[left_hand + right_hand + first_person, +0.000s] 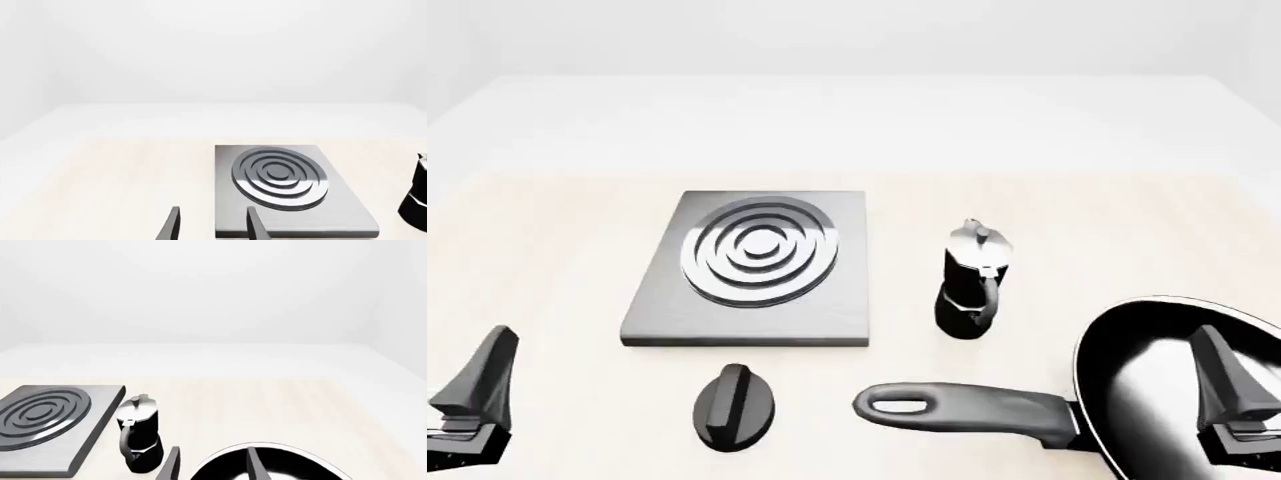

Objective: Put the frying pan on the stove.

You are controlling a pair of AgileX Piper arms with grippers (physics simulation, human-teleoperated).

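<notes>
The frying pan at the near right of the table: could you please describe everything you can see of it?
The large round glossy black frying pan lies flat on the pale wooden table, partly cut off by the front view's edge. Its shallow rim looks pale-edged. A long dark grey handle with a loop hole points left, toward the small black oval knob. Nothing grips it; the right gripper hangs over its bowl.
</notes>
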